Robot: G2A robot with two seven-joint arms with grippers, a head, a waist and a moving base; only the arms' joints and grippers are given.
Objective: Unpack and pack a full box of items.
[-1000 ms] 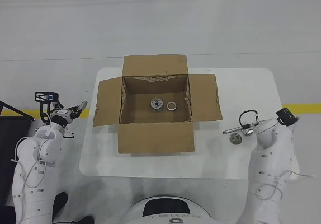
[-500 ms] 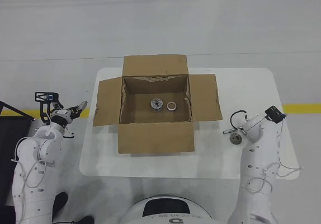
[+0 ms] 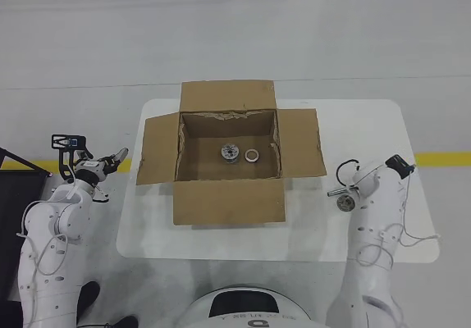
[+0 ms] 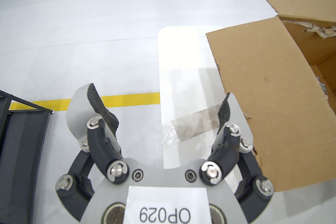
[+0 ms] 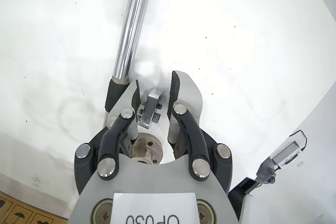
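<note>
In the top view, the box (image 3: 230,202) stood open in the middle of the table (image 3: 219,242), with 2 small parts (image 3: 230,152) inside. A rod (image 3: 340,191) and a flange (image 3: 346,203) lay to its right.

In the left wrist view, the left gripper (image 4: 160,91) hung wide open and empty, beside the table's left edge.

In the right wrist view, the right gripper (image 5: 155,78) was partly open around a block (image 5: 149,107), 1 finger touching it, not clamped.

The step seemed to be packing. Next, the gripper probably needed a grip on the block, a straight lift clear of the rod, then a reach into the box.
</note>
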